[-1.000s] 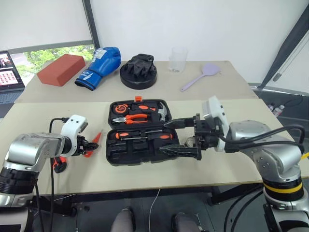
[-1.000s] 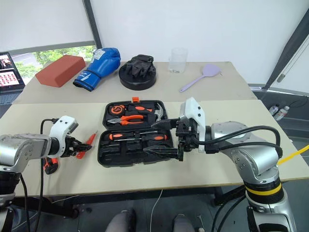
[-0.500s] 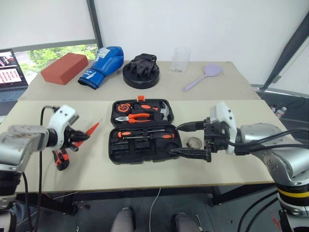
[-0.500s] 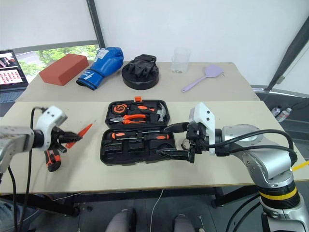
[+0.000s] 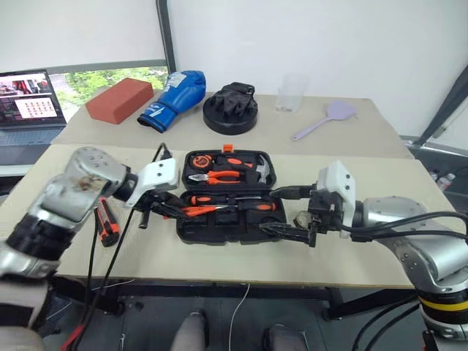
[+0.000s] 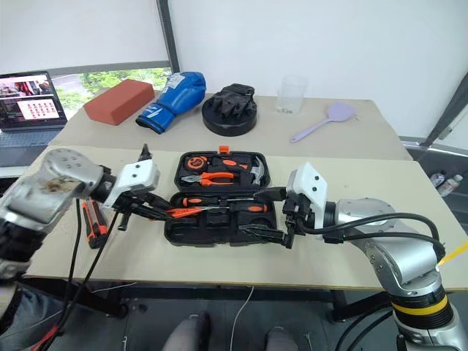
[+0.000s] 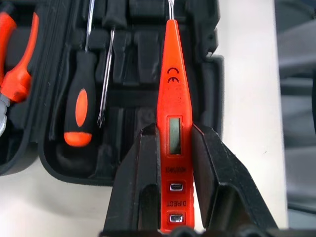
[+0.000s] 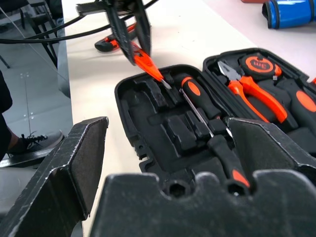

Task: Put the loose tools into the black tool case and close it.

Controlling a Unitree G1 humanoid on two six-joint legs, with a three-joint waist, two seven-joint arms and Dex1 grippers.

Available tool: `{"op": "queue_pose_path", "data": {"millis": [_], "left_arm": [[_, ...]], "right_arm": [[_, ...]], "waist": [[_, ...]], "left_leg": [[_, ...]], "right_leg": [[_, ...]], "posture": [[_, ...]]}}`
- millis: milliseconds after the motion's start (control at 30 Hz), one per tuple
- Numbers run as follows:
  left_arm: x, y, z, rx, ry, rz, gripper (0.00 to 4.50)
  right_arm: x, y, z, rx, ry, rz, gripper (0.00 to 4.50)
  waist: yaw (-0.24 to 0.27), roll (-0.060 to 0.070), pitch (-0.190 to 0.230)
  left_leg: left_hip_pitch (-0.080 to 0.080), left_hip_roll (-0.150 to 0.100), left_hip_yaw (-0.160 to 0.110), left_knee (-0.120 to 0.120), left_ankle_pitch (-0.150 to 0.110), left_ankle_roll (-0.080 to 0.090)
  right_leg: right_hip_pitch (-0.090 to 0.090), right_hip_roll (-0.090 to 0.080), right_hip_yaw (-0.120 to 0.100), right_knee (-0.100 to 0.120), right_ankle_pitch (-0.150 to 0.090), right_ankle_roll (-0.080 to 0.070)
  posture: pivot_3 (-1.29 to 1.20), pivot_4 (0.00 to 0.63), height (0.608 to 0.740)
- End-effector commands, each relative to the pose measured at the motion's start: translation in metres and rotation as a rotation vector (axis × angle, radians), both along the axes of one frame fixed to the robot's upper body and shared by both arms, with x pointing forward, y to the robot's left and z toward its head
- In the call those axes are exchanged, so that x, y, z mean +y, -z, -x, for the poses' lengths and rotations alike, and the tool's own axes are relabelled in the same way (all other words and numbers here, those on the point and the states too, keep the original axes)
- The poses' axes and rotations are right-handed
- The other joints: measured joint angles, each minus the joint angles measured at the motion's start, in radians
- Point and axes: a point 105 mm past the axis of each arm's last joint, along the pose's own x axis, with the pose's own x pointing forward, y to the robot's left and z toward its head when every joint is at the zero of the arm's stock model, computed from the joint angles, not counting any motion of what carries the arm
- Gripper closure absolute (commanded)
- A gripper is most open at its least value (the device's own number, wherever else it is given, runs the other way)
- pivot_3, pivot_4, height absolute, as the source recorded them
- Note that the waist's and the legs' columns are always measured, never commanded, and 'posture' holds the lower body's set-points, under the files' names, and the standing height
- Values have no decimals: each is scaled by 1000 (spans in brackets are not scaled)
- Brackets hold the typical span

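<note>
The black tool case (image 5: 219,229) lies open on the near table. In its nearer half lie two orange-and-black screwdrivers (image 5: 235,199), while pliers, a hammer and a tape measure sit in the far half. My left gripper (image 5: 175,210) is shut on the slim orange tester screwdriver (image 7: 174,98), which is held over the case's left end with its tip pointing across the recesses. My right gripper (image 5: 269,210) stands wide open at the case's right end, holding nothing. The utility knife (image 5: 107,223) lies on the table left of the case. A small clear tape roll (image 5: 301,218) sits by the right gripper.
On the far table stand a red brick (image 5: 119,99), a blue boxing glove (image 5: 173,99), a black disc with gloves (image 5: 231,111), a clear cup (image 5: 291,91) and a purple spatula (image 5: 325,121). A laptop (image 5: 29,102) is at the far left.
My left gripper lifted the tester screwdriver from the table left of the case, swung it right and rolled it over the case. The right gripper stayed put. The camera shifted.
</note>
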Motion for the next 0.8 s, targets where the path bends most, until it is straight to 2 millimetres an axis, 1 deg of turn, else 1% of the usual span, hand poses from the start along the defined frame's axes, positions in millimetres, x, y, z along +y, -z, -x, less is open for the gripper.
{"op": "queue_pose_path", "data": {"millis": [33,200,300,433,600,667,700,733,800], "left_arm": [[-6,0,-16,-34,30,-49,4072],[-20,9,-32,-25,59,-76,4072],[-20,18,-41,-31,33,-119,4072],[-23,22,-35,45,41,-110,4072],[-21,26,-36,47,18,-130,4072],[-22,24,-34,70,12,-113,3070],[-23,21,-33,71,18,-106,3003],[-23,17,-32,63,23,-96,2681],[-24,7,-30,53,31,-56,1887]], "right_arm": [[-2,-12,6,-52,15,-12,0],[-2,-11,8,-52,34,-16,0],[-2,-11,8,-58,47,-26,0],[-2,-11,7,-58,61,-37,0],[-2,-9,6,-57,69,-43,0],[-2,-9,4,-57,72,-47,0],[-2,-9,3,-57,73,-49,0],[-2,-9,3,-56,73,-51,0],[-1,-9,3,-53,71,-56,0]], "waist": [[0,0,0],[-1,0,0],[-3,0,0],[-7,0,0],[-9,0,0],[-9,0,0],[-9,0,0],[-9,0,0],[-9,0,0]], "left_leg": [[0,0,1,1,1,0],[-4,0,1,1,1,2],[-6,0,1,2,2,2],[-6,-1,1,2,2,3],[-6,0,1,2,2,3],[-6,0,1,3,2,3],[-6,0,1,2,2,3],[-6,0,1,3,2,3],[-6,0,1,2,2,3]], "right_leg": [[1,0,1,0,1,3],[-2,0,2,0,2,3],[-2,0,2,0,2,3],[-2,0,2,1,2,4],[-2,0,3,1,1,5],[-2,0,3,1,1,5],[-2,0,3,1,1,5],[-2,0,3,1,1,5],[-2,0,3,1,1,5]], "posture": [[0,150,735],[0,150,735],[0,150,735],[0,150,735],[0,150,735],[0,150,735],[0,150,735],[0,150,735],[0,150,735]]}}
